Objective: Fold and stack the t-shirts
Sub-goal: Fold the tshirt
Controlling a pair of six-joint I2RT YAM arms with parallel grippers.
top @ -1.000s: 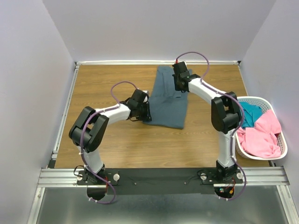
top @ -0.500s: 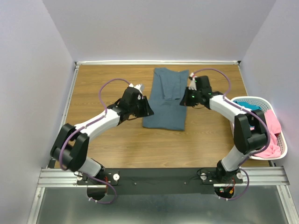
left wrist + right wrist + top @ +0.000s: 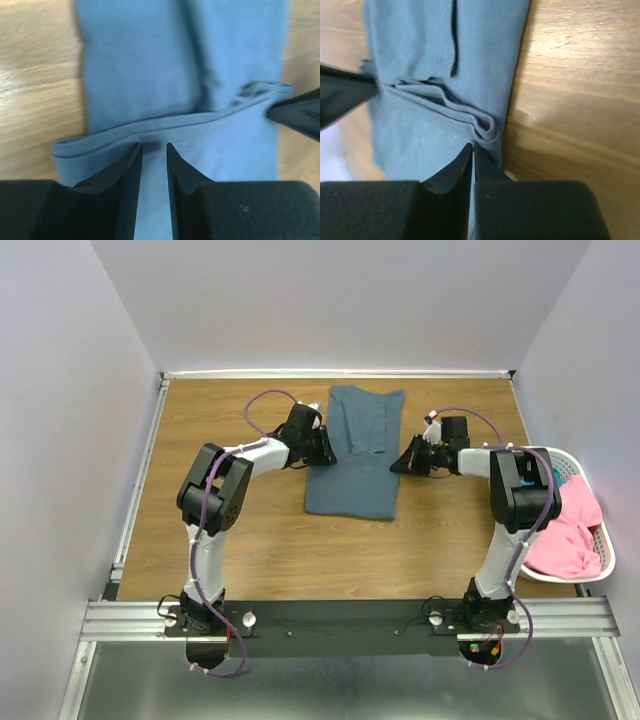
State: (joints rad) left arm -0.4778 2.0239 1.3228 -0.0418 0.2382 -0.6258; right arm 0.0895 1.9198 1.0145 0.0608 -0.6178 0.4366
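Evidently soft and limp, the slate-blue t-shirt (image 3: 350,475) we'd pinch at its fold edges; left hand (image 3: 153,146) slightly parted, right hand (image 3: 471,146) closed, perhaps on cloth.

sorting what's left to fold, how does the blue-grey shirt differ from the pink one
Place: the blue-grey shirt lies on the table; the pink shirt sits in the white basket.
Shape: the blue-grey shirt is spread flat as a narrow strip with a ridge across it; the pink shirt is a crumpled heap.
Both are soft cloth, and neither is stacked yet.
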